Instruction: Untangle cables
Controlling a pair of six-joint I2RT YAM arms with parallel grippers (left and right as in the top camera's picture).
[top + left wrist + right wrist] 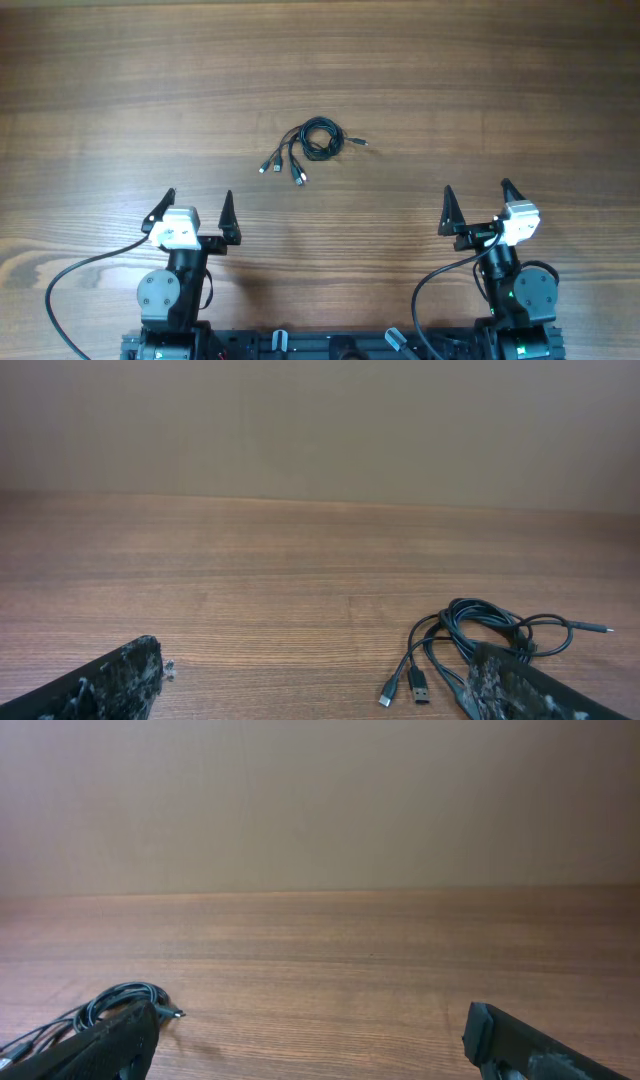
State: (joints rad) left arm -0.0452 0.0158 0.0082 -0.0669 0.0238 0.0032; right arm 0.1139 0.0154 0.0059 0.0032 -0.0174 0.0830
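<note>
Black end effectors (198, 196) (477, 189) fully spread, both empty.

On table (480, 70), between left gripper (199, 194) and right gripper (477, 186) and ahead of both — bundle of cables (310, 148), well apart from either.

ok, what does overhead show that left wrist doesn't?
Overhead only: the right claw, open, and where the cables lie: out on the table, ahead of and between the two claws, touching neither. Left wrist only: the plain wall behind the table, and the plug ends close enough to tell apart. Both: the coiled black cables, the wood table, and the left claw, open.
</note>
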